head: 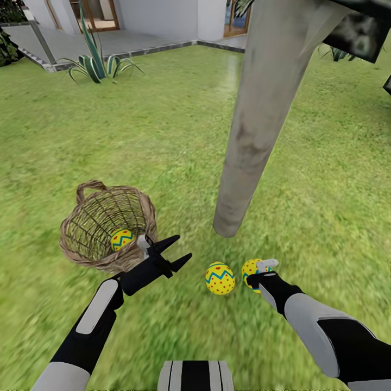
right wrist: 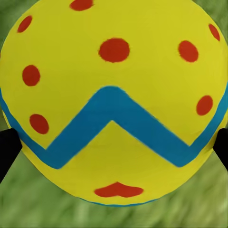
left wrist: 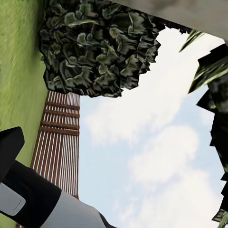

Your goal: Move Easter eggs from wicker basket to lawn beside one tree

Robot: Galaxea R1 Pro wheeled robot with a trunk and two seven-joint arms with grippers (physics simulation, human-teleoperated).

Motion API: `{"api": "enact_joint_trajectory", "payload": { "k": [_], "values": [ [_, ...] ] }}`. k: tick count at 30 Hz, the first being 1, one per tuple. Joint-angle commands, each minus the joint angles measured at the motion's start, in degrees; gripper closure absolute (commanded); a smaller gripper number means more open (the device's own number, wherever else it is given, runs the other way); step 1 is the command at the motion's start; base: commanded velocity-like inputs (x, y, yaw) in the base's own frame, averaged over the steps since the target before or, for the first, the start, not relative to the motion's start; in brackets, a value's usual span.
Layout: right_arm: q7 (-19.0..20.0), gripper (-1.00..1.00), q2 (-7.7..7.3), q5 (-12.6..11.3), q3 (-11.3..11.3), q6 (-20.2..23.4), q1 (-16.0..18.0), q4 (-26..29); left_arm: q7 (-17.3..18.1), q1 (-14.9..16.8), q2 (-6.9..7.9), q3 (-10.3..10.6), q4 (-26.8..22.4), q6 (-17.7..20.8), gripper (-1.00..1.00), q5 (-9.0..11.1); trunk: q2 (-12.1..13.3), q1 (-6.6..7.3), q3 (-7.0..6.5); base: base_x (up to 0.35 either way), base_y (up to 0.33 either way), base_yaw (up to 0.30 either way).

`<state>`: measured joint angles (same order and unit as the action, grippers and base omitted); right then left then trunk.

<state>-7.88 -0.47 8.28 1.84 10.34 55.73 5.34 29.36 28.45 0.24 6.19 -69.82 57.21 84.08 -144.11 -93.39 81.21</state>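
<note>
The wicker basket [head: 103, 228] stands upright on the lawn [head: 136, 136] at the left, with one yellow Easter egg [head: 121, 239] inside. Just right of its rim, my left gripper [head: 184, 246] is open and holds nothing. A second Easter egg [head: 220, 278] rests on the grass near the base of the pale tree [head: 255, 125] trunk. Beside it, my right gripper [head: 256, 271] is shut on a third Easter egg [head: 250, 268]. In the right wrist view this egg [right wrist: 114, 95] sits low over the grass, with a dark finger [right wrist: 7, 152] at each side.
An agave plant [head: 96, 64] and a paved terrace with a house wall [head: 157, 19] stand at the back. The left wrist view looks up at dark foliage [left wrist: 95, 47], a slatted wooden fence [left wrist: 59, 137] and sky. Grass stretches to the right of the trunk.
</note>
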Motion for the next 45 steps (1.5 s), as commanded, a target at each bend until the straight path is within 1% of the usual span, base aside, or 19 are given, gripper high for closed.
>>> {"api": "enact_joint_trajectory", "payload": {
  "k": [1, 8, 14, 20, 27, 30, 37, 44, 45],
  "values": [
    [-0.1, 1.0, 0.0, 0.5, 0.2, 0.5, 0.0, 0.1, 0.4, 0.0, 0.02, 0.1, 0.0, 0.1, -1.0, -0.1, 0.0, -0.01, 0.26, 0.0, 0.0, 0.0],
    [-0.1, 1.0, 0.03, 0.4, 0.2, 0.6, 0.0, 0.0, 0.4, 0.0, 0.02, 0.4, 0.0, 0.1, -1.0, -0.2, -0.1, -0.19, 1.81, 0.0, 0.0, 0.0],
    [-0.1, 1.0, 0.03, 0.5, 0.2, 0.5, 0.0, 0.0, 0.7, 0.0, 0.02, 0.5, 0.0, 0.1, -1.0, -0.1, -0.1, -0.19, 1.81, 0.023, 0.0, 0.0],
    [-0.1, 1.0, 0.03, 0.5, 0.2, 0.5, 0.0, 0.0, 0.5, 0.0, 0.02, 0.4, 0.1, 0.1, -1.0, -0.1, -0.1, -0.19, 1.81, 0.3, 0.0, 0.0],
    [-0.1, 1.0, 0.03, 0.4, 0.2, 0.5, 0.0, 0.0, 0.5, 0.0, -0.06, 0.5, 0.0, 0.1, -1.0, -0.1, -0.1, -0.19, 1.81, 0.03, 0.0, 0.0],
    [-0.1, 1.0, 0.03, 0.4, 0.2, 0.4, 0.0, 0.0, 0.5, 0.0, -0.06, 0.8, -0.1, 0.0, -1.0, -0.1, -0.2, -0.27, 2.48, 0.0, 0.0, 0.0],
    [-0.1, 1.0, 0.03, 0.4, 0.2, 0.4, 0.0, 0.0, 0.4, 0.0, -0.06, 0.8, 0.0, 0.0, -1.0, -0.1, -0.3, -0.45, 4.03, 0.0, 0.0, 0.0],
    [-0.1, 1.0, 0.03, 0.3, 0.2, 0.4, 0.0, 0.0, 0.4, 0.0, -0.06, 0.9, 0.0, 0.0, -1.0, -0.1, -0.3, -0.45, 4.03, 0.0, 0.0, 0.0],
    [-0.1, 1.0, 0.03, 0.3, 0.2, 0.4, 0.0, 0.0, 0.4, 0.0, -0.06, 0.9, 0.0, 0.0, -1.0, -0.1, -0.3, -0.48, 4.25, 0.0, 0.0, 0.0]
  ]
}}
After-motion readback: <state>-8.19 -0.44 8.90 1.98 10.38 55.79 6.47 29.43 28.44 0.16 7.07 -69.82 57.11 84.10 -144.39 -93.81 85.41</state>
